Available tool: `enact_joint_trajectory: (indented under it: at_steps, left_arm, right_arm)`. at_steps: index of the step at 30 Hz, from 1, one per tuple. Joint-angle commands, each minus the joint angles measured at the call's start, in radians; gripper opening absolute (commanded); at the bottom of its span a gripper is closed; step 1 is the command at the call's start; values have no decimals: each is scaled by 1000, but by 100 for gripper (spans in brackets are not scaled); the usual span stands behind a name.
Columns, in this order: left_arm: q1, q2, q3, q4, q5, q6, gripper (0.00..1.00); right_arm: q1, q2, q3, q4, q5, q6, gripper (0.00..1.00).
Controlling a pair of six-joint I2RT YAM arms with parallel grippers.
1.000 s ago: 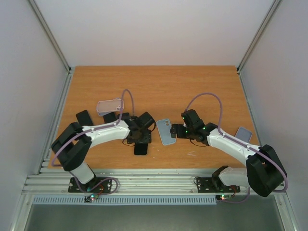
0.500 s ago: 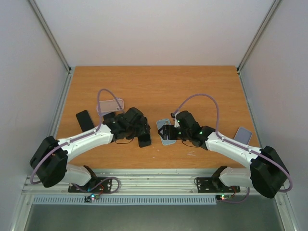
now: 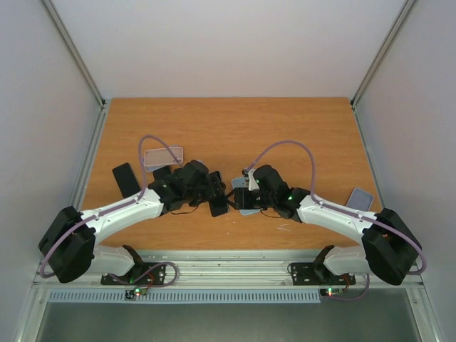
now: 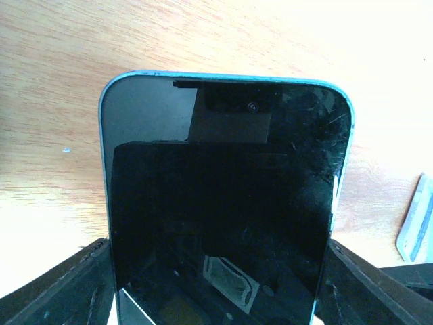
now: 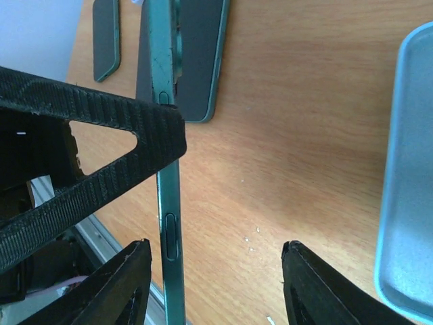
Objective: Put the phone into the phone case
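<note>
The phone pinched in the left tool, the right tool spread around its edge

Blue-rimmed phone, blk screen, raised just beside lt-blue case lying flat.

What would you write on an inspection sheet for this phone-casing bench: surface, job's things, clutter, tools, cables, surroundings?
Surface: wooden table.
Job's things: phone held in left tool; pale blue case flat beside right tool.
Clutter: clear case, dark phone, grey-blue slab at right.
Tools: left shut on phone; right jaws apart, nothing seen gripped.
Cables: purple cables arch above the table.
Surroundings: white walls, aluminium rail at front.
</note>
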Motion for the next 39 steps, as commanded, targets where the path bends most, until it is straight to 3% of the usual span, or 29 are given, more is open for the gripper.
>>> enact_joint_trajectory:
  at_steps: [1, 8, 19, 22, 29, 39]
  left_arm:
    - [5, -22, -13, 143, 30, -18, 61]
    - [5, -17, -21, 181, 65, -20, 60]
    - [4, -43, -52, 203, 65, 12, 64]
    - [5, -64, -59, 201, 44, 28, 71]
    - [10, -118, -62, 177, -8, 79, 99]
    - [51, -118, -92, 219, 43, 91, 99]
  right_arm:
    - [17, 30, 30, 63, -41, 14, 53]
    - [18, 73, 24, 137, -73, 19, 40]
    - [18, 68, 14, 187, -96, -35, 2]
    - [15, 57, 10, 182, -95, -48, 1]
    - [-26, 6, 28, 85, -110, -139, 1]
    - [-241, -4, 43, -105, -271, -264, 1]
